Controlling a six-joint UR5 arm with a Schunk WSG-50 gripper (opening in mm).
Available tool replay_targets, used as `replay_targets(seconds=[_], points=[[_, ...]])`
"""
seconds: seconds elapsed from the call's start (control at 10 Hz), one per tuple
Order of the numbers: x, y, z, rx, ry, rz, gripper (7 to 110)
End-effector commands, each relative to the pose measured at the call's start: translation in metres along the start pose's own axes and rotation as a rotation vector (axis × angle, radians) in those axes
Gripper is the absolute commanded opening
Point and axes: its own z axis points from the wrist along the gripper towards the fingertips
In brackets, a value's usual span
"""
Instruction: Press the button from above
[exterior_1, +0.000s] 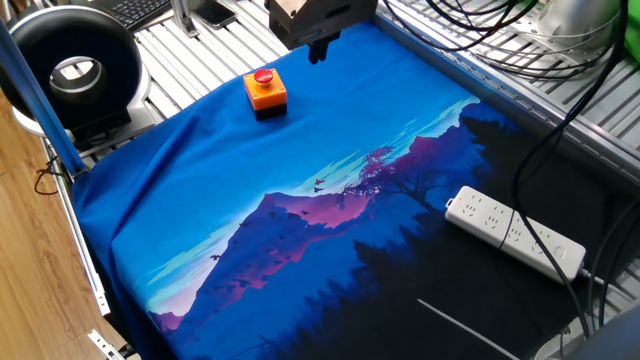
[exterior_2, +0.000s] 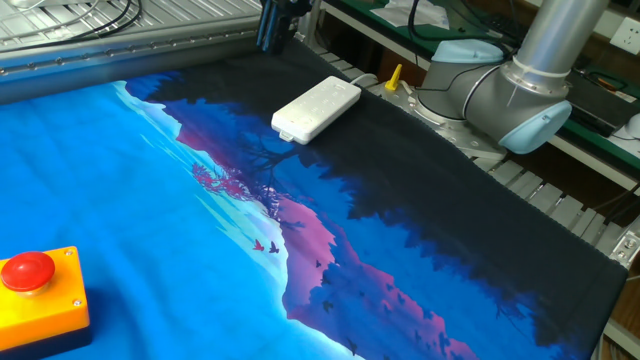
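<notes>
The button is a small red cap (exterior_1: 263, 76) on an orange box (exterior_1: 267, 94) with a black base. It stands on the blue printed cloth (exterior_1: 300, 220) at the far left side. In the other fixed view the red cap (exterior_2: 27, 271) and its orange box (exterior_2: 50, 305) sit at the bottom left corner. My gripper (exterior_1: 319, 51) hangs above the cloth's far edge, to the right of the button and higher than it, not touching it. In the other fixed view the gripper (exterior_2: 272, 38) is at the top, far from the button. No view shows the gap between its fingertips.
A long white power strip (exterior_1: 515, 232) lies on the dark part of the cloth; it also shows in the other fixed view (exterior_2: 316, 108). A black round device (exterior_1: 75, 70) stands at the left. Cables (exterior_1: 560, 130) run along the right side. The arm's base joint (exterior_2: 520, 90) stands beside the table.
</notes>
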Motion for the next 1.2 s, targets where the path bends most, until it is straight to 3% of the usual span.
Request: replay_targets(seconds=[0.0,0.1,0.8,1.1], points=[[-0.007,0.012,-0.005,-0.043,-0.034,-0.029,7],[-0.006,0.017,-0.006,-0.063,-0.037,-0.027,7],[0.008,0.019,0.001,-0.074,0.04,0.06,7],[0.01,0.02,0.001,-0.075,0.048,0.072,7]])
